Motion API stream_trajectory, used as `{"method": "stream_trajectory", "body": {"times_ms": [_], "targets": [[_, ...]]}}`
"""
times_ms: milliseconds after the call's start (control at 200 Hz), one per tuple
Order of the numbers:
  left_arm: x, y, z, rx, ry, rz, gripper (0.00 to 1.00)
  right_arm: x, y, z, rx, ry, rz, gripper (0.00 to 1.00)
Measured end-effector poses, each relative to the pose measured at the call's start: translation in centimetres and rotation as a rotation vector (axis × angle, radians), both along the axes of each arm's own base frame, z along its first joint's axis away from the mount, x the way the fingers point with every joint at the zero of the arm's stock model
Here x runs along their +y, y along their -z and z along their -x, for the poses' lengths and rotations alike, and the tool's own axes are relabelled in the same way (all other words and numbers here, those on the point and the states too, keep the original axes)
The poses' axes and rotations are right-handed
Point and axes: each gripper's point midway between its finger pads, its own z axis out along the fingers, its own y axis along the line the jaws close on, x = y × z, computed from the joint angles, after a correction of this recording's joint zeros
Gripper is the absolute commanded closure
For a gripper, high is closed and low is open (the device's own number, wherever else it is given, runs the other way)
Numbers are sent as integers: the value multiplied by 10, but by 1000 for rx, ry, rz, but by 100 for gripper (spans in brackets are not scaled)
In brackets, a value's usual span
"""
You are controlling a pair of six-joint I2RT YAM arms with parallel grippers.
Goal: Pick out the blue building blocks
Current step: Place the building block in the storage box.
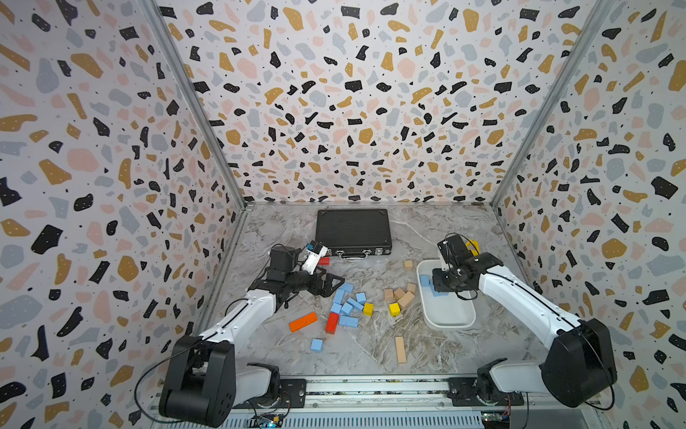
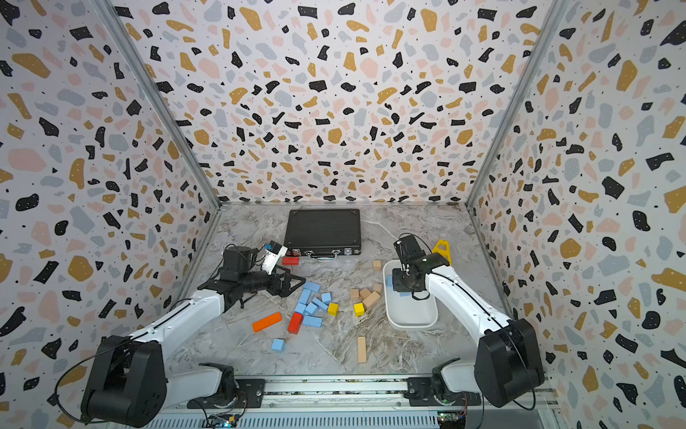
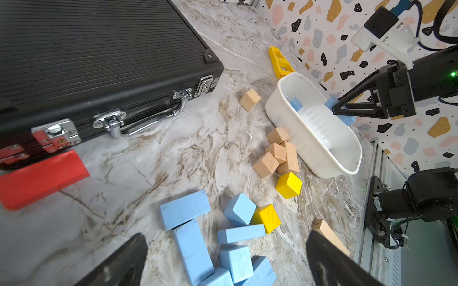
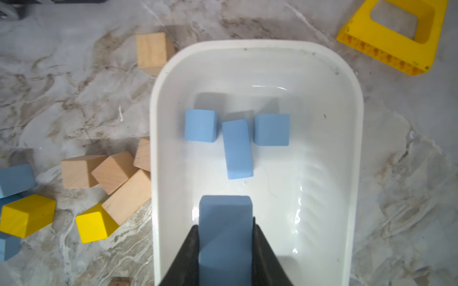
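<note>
The white oval plastic tub (image 4: 352,104) has bare floor in its near half; three light-blue wooden blocks (image 4: 236,148) lie in the far part under the right gripper (image 4: 225,222), clamped on a light-blue bar (image 4: 225,208). Plain tan wooden blocks (image 1: 404,298) sit just beside the tub's left wall. The black ribbed case (image 1: 352,230) closes the back; open marble tabletop (image 1: 363,353) lies nearest the robot.

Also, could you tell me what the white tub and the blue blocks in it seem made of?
White oval tub: probably glossy moulded plastic, judging by bright highlights and rounded rim. Light-blue blocks inside: likely painted wood, matte; flat colour without shine.
</note>
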Motion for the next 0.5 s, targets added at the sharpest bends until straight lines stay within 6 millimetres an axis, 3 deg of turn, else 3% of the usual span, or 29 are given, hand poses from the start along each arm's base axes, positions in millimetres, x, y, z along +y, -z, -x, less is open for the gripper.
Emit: {"method": "stream_trajectory", "body": {"times_ms": [190, 496], "targets": [[0, 0, 0, 2, 1, 0, 0, -21, 24, 14, 72, 35, 40, 80], [-11, -12, 9, -2, 69, 73, 0, -48, 56, 9, 188, 23, 94, 78]]}}
